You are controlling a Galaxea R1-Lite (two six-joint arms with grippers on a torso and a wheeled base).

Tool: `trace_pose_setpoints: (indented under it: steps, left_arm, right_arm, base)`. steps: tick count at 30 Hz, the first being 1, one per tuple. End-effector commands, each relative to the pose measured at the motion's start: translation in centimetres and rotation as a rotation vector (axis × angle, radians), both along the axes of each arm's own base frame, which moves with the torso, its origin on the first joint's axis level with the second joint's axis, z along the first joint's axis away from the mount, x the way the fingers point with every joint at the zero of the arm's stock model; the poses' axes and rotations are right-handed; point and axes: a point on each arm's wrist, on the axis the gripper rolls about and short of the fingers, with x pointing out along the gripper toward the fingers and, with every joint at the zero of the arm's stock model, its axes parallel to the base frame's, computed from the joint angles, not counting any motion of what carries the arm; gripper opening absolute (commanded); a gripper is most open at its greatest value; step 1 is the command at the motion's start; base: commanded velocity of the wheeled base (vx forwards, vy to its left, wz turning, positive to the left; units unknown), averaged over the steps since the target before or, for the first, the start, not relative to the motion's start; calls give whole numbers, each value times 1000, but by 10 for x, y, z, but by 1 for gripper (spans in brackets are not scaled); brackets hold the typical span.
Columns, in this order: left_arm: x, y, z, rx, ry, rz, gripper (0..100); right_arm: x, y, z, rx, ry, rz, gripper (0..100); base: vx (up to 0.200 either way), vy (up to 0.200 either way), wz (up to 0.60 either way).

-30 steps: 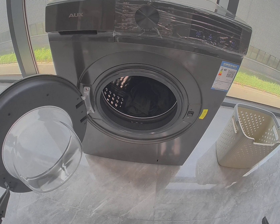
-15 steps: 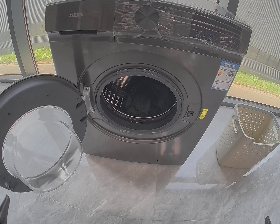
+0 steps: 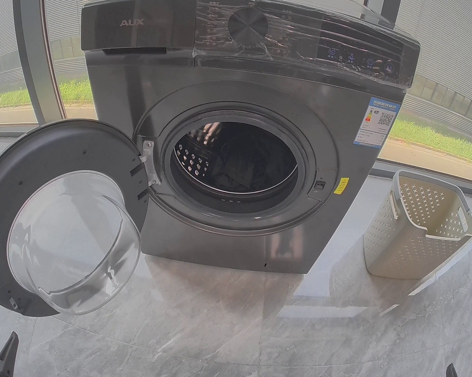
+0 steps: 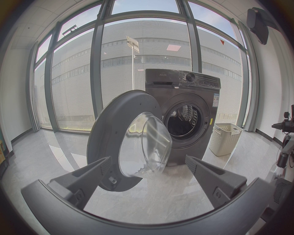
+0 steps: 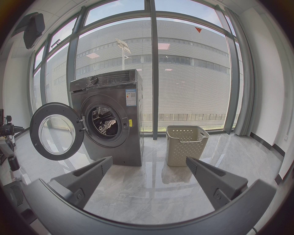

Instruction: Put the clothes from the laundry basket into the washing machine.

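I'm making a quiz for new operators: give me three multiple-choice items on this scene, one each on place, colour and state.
1. Where is the basket relative to the washer?
A) on top of it
B) on the floor to its right
C) inside its drum

2. What colour is the basket?
A) cream
B) red
C) blue

3. How is the washer's door?
A) shut
B) swung open to the left
C) taken off, lying flat

Answers:
1 B: it stands on the floor right of the washer.
2 A: its perforated walls are cream.
3 B: the door hangs open on its hinge.
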Motion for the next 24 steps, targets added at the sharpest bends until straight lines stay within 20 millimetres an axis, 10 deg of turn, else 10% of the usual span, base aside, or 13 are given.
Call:
trace_pose_setpoints:
  steps: [1, 24]
  left_arm:
    - [0, 0, -5, 0, 3, 0, 100]
    - [0, 0, -5, 3, 3, -6, 100]
  right_arm:
    - [0, 0, -5, 0, 5, 0, 100]
    - [0, 0, -5, 0, 5, 0, 100]
  base:
    - [0, 0, 0]
    - [0, 157, 0]
